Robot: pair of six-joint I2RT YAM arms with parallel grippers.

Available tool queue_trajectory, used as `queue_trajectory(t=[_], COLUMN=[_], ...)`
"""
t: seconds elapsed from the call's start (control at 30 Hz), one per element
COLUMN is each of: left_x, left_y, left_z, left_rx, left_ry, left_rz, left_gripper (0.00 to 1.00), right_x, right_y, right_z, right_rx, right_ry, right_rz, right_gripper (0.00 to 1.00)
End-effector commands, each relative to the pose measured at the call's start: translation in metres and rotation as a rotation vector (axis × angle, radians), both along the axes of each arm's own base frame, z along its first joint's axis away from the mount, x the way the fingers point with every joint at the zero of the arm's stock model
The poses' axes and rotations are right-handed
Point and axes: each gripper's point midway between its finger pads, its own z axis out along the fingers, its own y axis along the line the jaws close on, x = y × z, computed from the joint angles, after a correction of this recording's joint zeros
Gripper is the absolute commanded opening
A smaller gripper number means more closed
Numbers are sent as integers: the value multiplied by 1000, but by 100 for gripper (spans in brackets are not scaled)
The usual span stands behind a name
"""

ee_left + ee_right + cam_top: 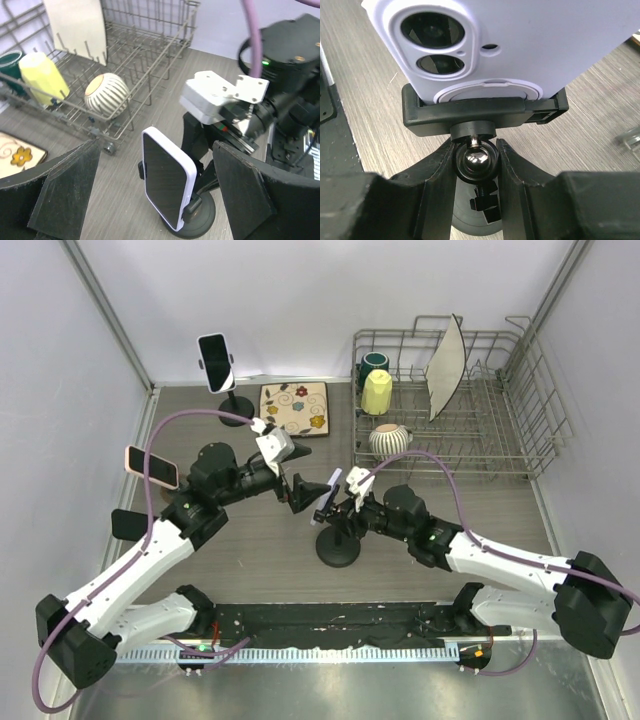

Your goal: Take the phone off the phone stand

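Note:
A phone in a lavender case (330, 494) stands clamped in a black phone stand (338, 548) at the table's middle. In the left wrist view its dark screen (167, 177) faces the camera, between the two wide-apart fingers (65, 190) of my open left gripper (157, 187), which do not touch it. In the top view the left gripper (306, 492) is just left of the phone. My right gripper (476, 160) is shut on the stand's ball joint (476, 158), right under the clamp (485, 114) that holds the phone's back (520, 45). It reaches in from the right (345, 515).
A second stand with a white phone (214, 362) is at the back left, a third with a pink phone (152, 466) at the left. A floral tile (293, 408) lies behind. A wire dish rack (500, 430) at the back right holds cups, a striped bowl (390, 440) and a plate.

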Motion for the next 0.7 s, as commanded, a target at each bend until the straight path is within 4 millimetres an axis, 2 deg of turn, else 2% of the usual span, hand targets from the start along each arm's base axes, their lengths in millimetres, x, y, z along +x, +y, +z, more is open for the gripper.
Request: queue_trajectory(t=[0.0,0.17,0.2,0.33,0.57,0.67], left_x=[22,26,33,34,25,22], left_y=[0,-3,2,4,-12,-18], left_z=[13,-2,-4,-15,-32,-40], left_rx=[-97,-74,-68,-36,26,63], left_ry=[10,6,2,-16,-18,-35], left_rz=[165,294,360,432,429,420], left_gripper=[99,99,99,94,81,79], right_x=[29,33,33,30,29,28], right_y=[-3,-6,-6,-4,-1,2], right_z=[41,41,41,41,41,39], right_rx=[131,147,147,151,147,143], right_ry=[-101,-97,-96,-95,-95,-91], right_rz=[-192,-275,-283,-279,-281,-273], right_gripper=[1,1,1,1,1,1])
